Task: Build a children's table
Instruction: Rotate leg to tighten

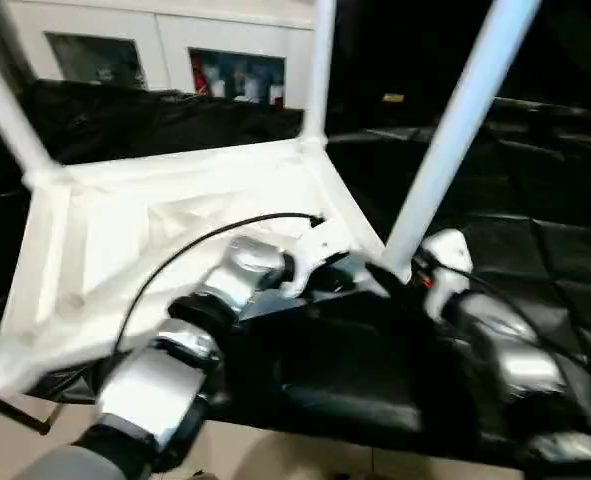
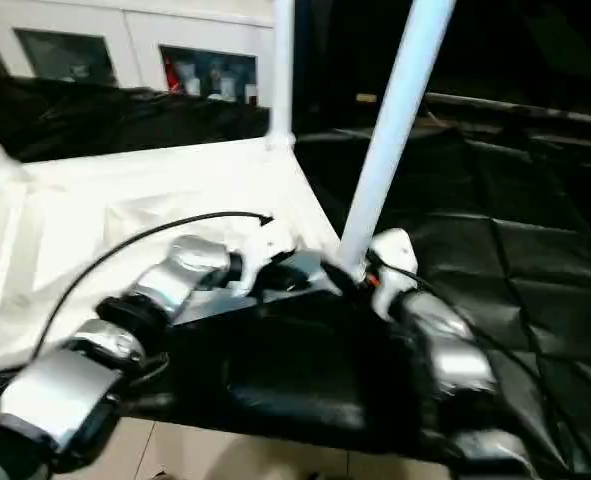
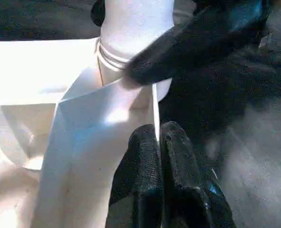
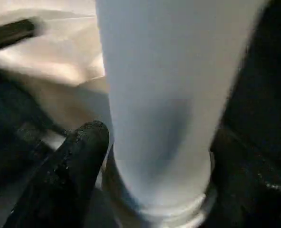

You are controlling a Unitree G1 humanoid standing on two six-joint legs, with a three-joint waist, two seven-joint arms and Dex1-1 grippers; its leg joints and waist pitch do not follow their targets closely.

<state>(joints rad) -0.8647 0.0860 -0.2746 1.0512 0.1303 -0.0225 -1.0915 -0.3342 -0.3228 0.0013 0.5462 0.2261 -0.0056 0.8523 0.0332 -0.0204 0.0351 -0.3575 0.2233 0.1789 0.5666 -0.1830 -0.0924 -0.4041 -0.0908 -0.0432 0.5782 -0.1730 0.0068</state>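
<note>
On the black-draped table (image 1: pixel 535 250) I see the white tabletop (image 1: pixel 175 250) lying upside down, ribbed underside up, with legs standing in its corner sockets. The near-right leg (image 1: pixel 455 130) rises at a slant from the corner closest to my arms; another leg (image 1: pixel 320 65) stands at the far corner and a third (image 1: pixel 5 100) at the left.

My right hand (image 4: pixel 154 190) is spread around the base of the near-right leg, one black finger (image 4: pixel 73 156) on each side of the tube. My left hand (image 3: pixel 160 142) has its fingers pressed together, tips against the tabletop's edge wall just beside that same socket.

Behind the table, white cabinets (image 1: pixel 155 40) hold small items; I cannot read any writing on them.
</note>
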